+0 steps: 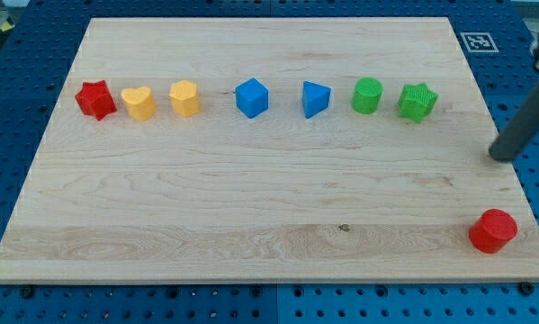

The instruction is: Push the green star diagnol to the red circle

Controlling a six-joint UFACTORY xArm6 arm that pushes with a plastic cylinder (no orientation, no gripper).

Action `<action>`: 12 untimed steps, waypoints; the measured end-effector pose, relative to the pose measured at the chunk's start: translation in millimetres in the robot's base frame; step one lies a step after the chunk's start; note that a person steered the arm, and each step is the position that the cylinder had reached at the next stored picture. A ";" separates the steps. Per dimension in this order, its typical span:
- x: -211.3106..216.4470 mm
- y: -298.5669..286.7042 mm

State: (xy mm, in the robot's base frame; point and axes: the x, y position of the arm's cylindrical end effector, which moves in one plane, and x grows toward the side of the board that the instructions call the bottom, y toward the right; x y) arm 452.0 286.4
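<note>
Camera view has the green star-shaped block (417, 101) at the right end of the row on the pale wooden board (251, 198). Well below it and to its right sits the red round block (493, 230). The rod's tip (500, 157) rests between them, touching neither; it carries no jaws. No readable writing.

I see a pale wooden board (251, 180) resting on a blue perforated base (521, 54); a black-and-white square marker (478, 41) lies beyond the board's top right corner. Lighting appears even.
</note>
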 end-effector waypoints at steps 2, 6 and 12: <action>-121.9 -16.7; -118.7 -84.1; 9.3 -85.9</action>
State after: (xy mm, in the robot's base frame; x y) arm 461.3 200.5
